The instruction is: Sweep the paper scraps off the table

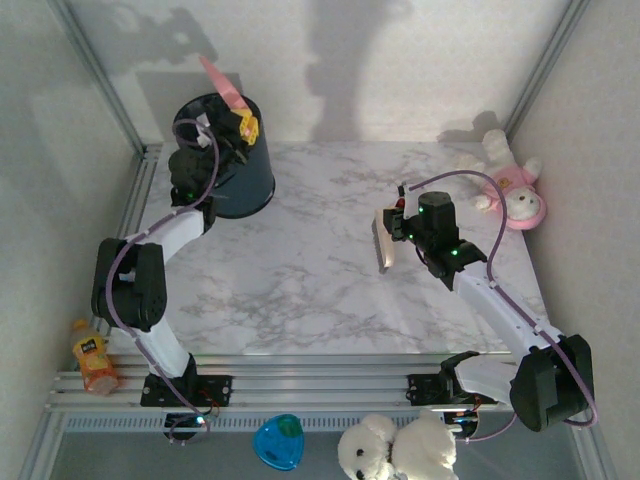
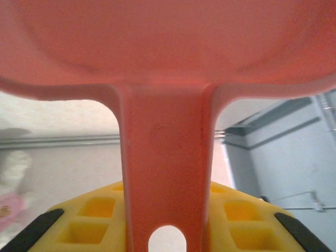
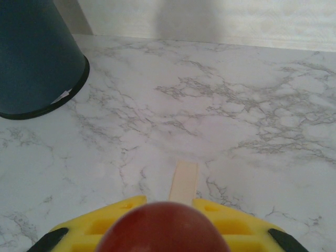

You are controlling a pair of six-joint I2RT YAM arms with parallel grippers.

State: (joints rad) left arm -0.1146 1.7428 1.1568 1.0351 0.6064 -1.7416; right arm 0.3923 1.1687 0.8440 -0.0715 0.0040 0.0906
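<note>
Paper scraps are the story, and where they lie right now I cannot tell; my read, from how things stand, is that they are down in the dark bin [image 1: 245, 190] directly beneath the left gripper [image 1: 245, 126]. That gripper is clamped hard on the handle of the pink dustpan [image 2: 165, 157], with the pan tipped up over the bin's mouth and its blade pointing up and away from the wrist. Any paper scraps left to chase will be featherweight, flat and flimsy, quick to skate on a slick top or flutter off. Pinching them is a poor bet, so take them with bristles, low and slow, onto the pan's lip. Out from there, the table [image 1: 300, 300] runs smooth white marble with grey veins from under the left gripper across to the right gripper [image 1: 400, 222]. That one is closed on a wooden brush [image 1: 383, 242], the handle's red knob tucked between the yellow fingers [image 3: 105, 226] and the head reaching out just ahead of them. Whether the bristles touch the marble I cannot tell. The bin sits well off to that gripper's forward left. Out past its other side, a pink plush toy [image 1: 515, 195] lies at the table's corner.
</note>
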